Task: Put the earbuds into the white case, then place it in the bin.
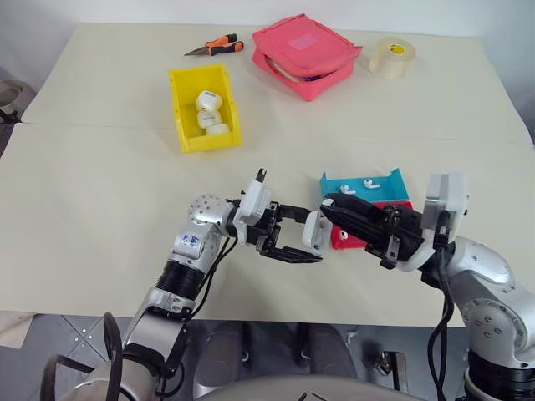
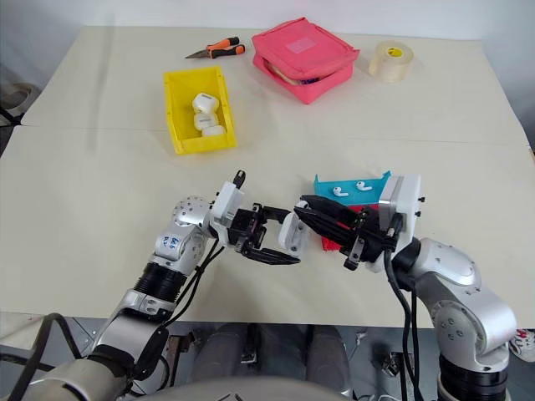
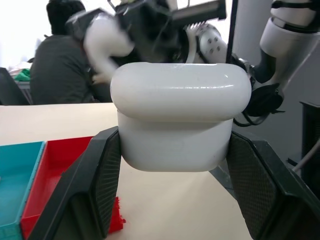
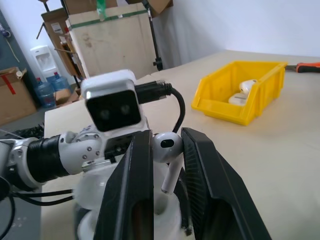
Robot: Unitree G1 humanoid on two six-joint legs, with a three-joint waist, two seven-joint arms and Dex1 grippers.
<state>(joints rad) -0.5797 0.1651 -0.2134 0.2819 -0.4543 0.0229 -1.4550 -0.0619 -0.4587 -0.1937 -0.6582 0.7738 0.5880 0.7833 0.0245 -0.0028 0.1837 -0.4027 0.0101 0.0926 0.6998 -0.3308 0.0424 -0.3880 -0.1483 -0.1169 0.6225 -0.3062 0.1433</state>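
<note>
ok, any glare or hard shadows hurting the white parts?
Left wrist view: faint highlights along the white case top edge, bright washed background behind it. Right wrist view: small glint on the earbud head. Left eye view: only soft shadows on the table.

A pale counter point(image 1: 100, 200) carries the clutter. At its far edge lie orange-handled pliers point(image 1: 215, 47), a pink zip pouch point(image 1: 305, 53) to their right, and a tape roll point(image 1: 389, 58) further right, each apart from the others. Nearer, right of centre, a blue tray point(image 1: 364, 185) touches a red tray point(image 3: 52, 165) just nearer. Beyond the counter a person point(image 3: 62, 70) in dark clothing sits, back turned.
</note>
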